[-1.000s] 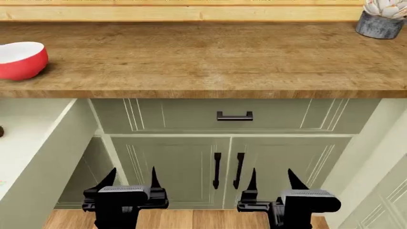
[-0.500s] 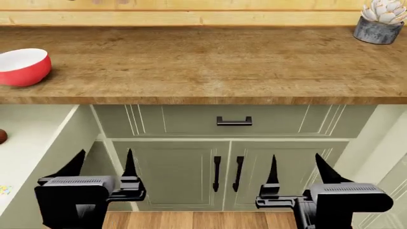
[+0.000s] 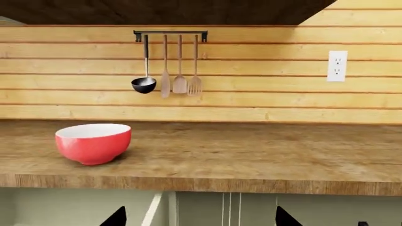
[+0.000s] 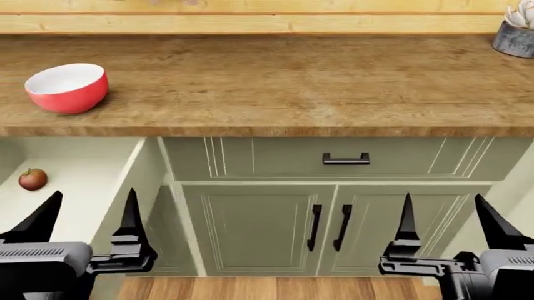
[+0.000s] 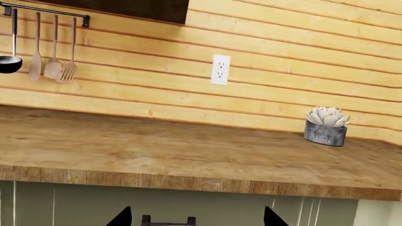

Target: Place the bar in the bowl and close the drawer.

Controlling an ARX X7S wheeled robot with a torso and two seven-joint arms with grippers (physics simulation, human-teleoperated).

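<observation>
Bar: none of the 3 views shows it. The bowl sits upright toward the left of the wooden countertop, nothing inside. Below it the open drawer is cut off by the frame's left edge; a small apple lies on its white floor. Left gripper and right gripper hang low before the cabinet doors, jaws spread, holding nothing.

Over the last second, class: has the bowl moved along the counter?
No. The bowl sits further right in the head view, but the black handle below the counter shifted right equally, so the camera moved, not the bowl.
</observation>
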